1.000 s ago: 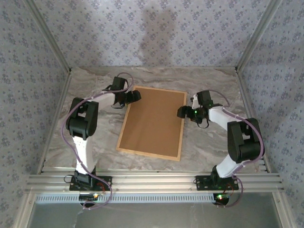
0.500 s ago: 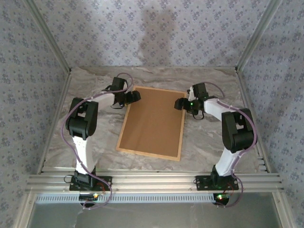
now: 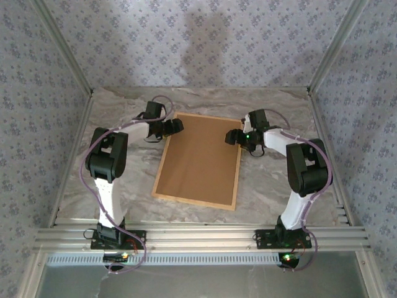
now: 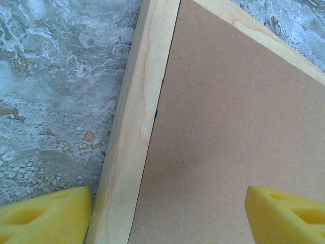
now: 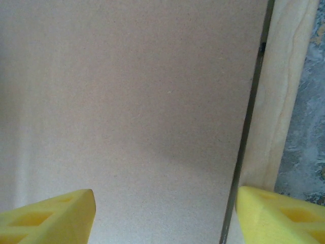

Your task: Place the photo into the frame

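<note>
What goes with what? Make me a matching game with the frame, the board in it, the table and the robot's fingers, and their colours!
Things:
1. frame
2. board
3. table
4. fingers

Colours:
A. yellow
B. brown
C. pale wood
D. grey marble

Pairs: 1-C, 2-B, 3-D, 4-A
</note>
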